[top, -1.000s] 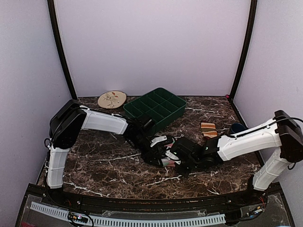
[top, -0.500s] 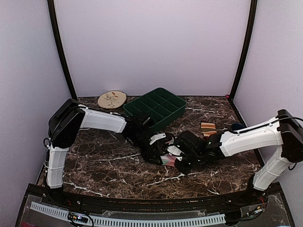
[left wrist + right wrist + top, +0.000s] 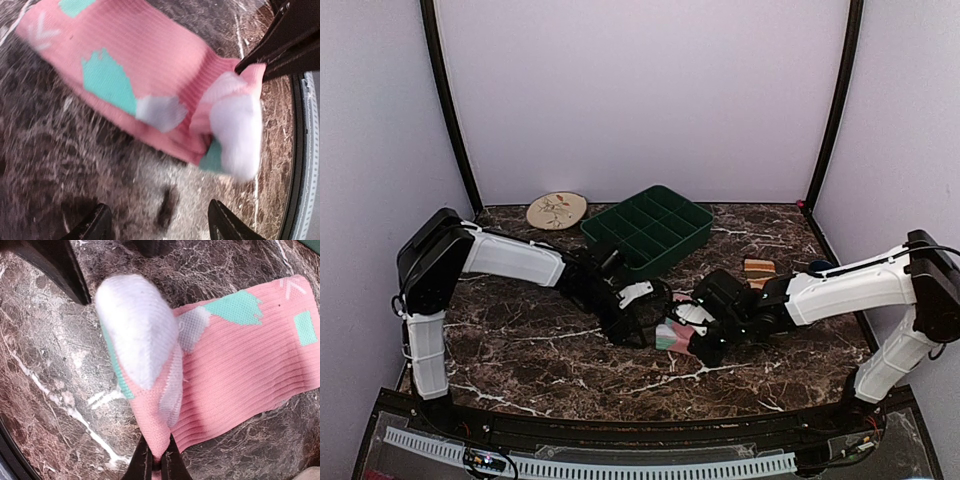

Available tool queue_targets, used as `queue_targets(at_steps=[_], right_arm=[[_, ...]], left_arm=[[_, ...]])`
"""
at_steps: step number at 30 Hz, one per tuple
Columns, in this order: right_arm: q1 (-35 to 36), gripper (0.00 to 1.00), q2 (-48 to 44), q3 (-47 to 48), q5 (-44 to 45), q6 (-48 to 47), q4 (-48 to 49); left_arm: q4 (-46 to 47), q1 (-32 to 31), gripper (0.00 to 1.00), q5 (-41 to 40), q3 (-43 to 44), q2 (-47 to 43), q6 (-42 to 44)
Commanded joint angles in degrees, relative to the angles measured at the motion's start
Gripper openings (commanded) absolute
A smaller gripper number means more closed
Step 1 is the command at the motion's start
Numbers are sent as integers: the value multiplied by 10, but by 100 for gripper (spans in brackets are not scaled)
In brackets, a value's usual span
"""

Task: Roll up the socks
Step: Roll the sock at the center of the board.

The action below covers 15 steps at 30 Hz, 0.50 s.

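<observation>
A dark brown marble tabletop (image 3: pixel 520 340) veined in white sits inside a booth of plain lilac walls (image 3: pixel 640 100) with black corner posts (image 3: pixel 448 110). At the far edge lie a round beige plate (image 3: pixel 557 210) and, to its right, a green compartment tray (image 3: pixel 648 229). The tan sock (image 3: pixel 758 273) with its striped cuff lies towards the right, well apart from both grippers. The pink sock (image 3: pixel 670 335) is in the middle of the table between the two arms, and only a small patch of it shows from above. The wrist cameras show what the overhead view hides: its mint and white patches, its white end folded back over the pink body, and how each gripper stands. The right gripper (image 3: pixel 156 460) is pinched closed on the sock's folded edge; the left gripper (image 3: pixel 157 225) has its fingers spread with nothing between them, the sock lying just beyond the tips on the marble
</observation>
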Motion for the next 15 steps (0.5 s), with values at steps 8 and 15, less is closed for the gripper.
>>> queue_targets(at_steps=[8, 15], right_arm=[[-57, 0, 48, 59, -145, 12, -37], [-108, 0, 108, 110, -293, 20, -83]], left_arm=[[144, -7, 69, -107, -152, -137, -64], [246, -71, 68, -245, -204, -174, -17]])
